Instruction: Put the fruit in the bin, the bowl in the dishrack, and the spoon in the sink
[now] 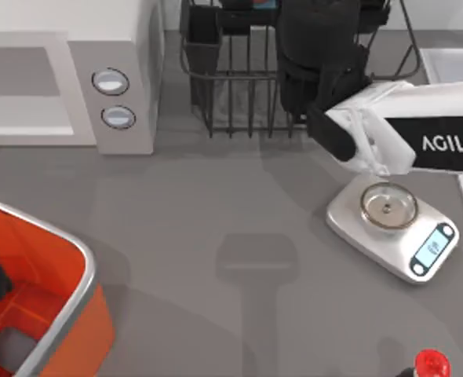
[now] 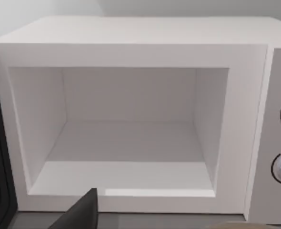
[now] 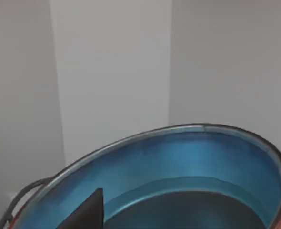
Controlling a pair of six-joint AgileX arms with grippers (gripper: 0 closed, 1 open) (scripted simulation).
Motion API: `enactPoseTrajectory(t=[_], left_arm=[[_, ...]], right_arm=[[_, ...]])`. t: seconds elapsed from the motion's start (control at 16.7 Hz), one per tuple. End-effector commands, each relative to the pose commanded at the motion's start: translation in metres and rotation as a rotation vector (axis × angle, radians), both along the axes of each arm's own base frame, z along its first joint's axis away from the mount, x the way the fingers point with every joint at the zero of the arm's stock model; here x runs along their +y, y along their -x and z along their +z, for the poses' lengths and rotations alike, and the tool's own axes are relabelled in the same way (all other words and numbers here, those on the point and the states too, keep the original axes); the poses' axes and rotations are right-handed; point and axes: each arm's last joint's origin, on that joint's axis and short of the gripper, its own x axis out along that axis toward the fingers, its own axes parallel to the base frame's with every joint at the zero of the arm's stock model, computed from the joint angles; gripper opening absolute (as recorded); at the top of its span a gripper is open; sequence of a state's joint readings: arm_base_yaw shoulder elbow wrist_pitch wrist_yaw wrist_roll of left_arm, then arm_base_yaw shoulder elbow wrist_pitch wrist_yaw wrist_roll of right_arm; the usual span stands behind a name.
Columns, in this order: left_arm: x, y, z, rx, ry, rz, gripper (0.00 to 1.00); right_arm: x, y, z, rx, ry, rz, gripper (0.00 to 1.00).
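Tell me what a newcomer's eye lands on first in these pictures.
The right arm reaches in from the table's right side over the black wire dishrack at the back, and its wrist view looks closely at a blue bowl. Next, the orange bin at the front left corner stands out. A white microwave sits open at the back left.

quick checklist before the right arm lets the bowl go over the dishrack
1. Right arm over the dishrack at the table's back: ok.
2. Bowl close in front of the right wrist camera, upright, blue inside: ok.
3. Grip on the bowl: cannot tell.
4. Bowl lined up with the rack bars: cannot tell, the arm covers it from above.
5. Scale beside the rack, apart from it: ok.
6. Left arm at the bin, left edge, out of the way: ok.
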State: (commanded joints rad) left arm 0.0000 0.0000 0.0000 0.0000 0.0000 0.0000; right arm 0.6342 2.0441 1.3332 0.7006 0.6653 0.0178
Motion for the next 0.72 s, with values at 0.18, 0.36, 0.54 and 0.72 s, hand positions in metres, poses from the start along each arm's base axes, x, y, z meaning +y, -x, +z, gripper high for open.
enactPoseTrajectory(t=[0.18,0.36,0.54,0.72], left_arm=[[0.0,0.0,0.0,0.0,0.0,0.0,1.0],[0.0,0.0,0.0,0.0,0.0,0.0,1.0],[0.0,0.0,0.0,0.0,0.0,0.0,1.0],[0.0,0.0,0.0,0.0,0.0,0.0,1.0]], right_arm=[[-0.016,0.005,0.007,0.008,-0.002,0.024,1.0],[-0.054,0.023,0.02,0.03,0.001,0.065,1.0],[-0.108,0.06,0.036,0.056,0.008,0.104,1.0],[-0.165,0.116,0.042,0.08,0.018,0.127,1.0]])
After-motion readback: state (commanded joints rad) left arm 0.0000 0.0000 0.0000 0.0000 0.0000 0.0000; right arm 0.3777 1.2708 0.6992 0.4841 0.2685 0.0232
